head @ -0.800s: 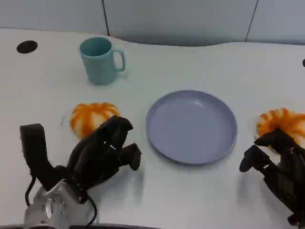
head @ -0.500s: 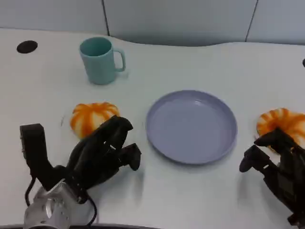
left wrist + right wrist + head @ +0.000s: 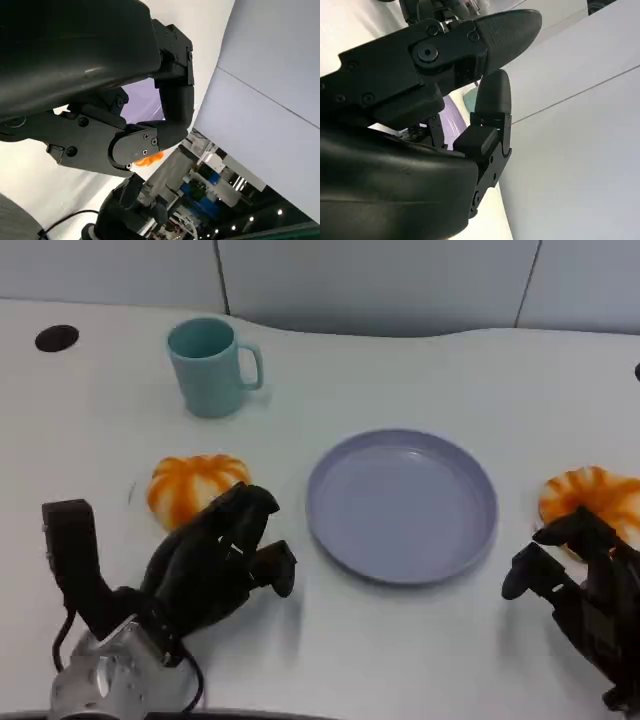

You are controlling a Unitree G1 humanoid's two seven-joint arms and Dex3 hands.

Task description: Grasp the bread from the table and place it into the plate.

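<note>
My left hand [image 3: 215, 565] hangs empty with fingers loosely apart, the nearer bread [image 3: 190, 487] on the worktop just beyond at eleven o'clock (its long axis crosswise), the plate [image 3: 402, 504] off toward two o'clock.

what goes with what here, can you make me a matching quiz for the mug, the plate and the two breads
Things:
1. mug
2. plate
3. left bread
4. right bread

Places:
A. middle of the table, nothing on it
B. just beyond the right hand
C. far left, upright, teal
D. just beyond the left hand

Pairs: 1-C, 2-A, 3-D, 4-B
</note>
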